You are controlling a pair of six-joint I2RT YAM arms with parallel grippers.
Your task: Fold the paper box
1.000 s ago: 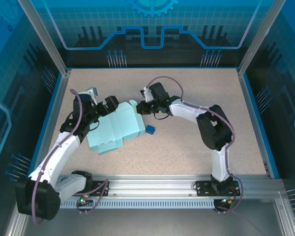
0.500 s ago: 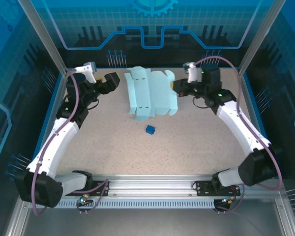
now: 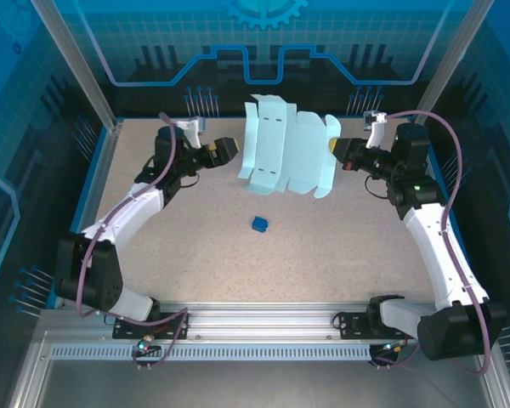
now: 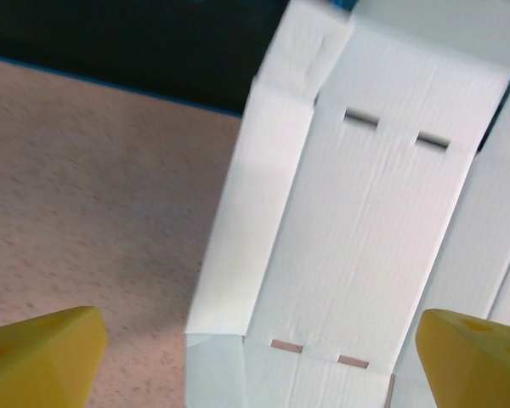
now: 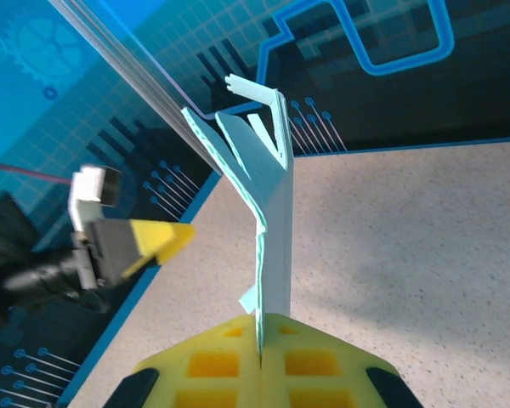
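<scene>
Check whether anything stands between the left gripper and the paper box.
Nothing visible does. The open left gripper faces the left edge of the paper box across bare table; the right gripper clamps its right edge. The small blue cube lies well off that line.

The paper box [image 3: 287, 153] is plain pale cyan, the cube [image 3: 259, 223] dark blue, the table [image 3: 340, 255] speckled beige.
</scene>
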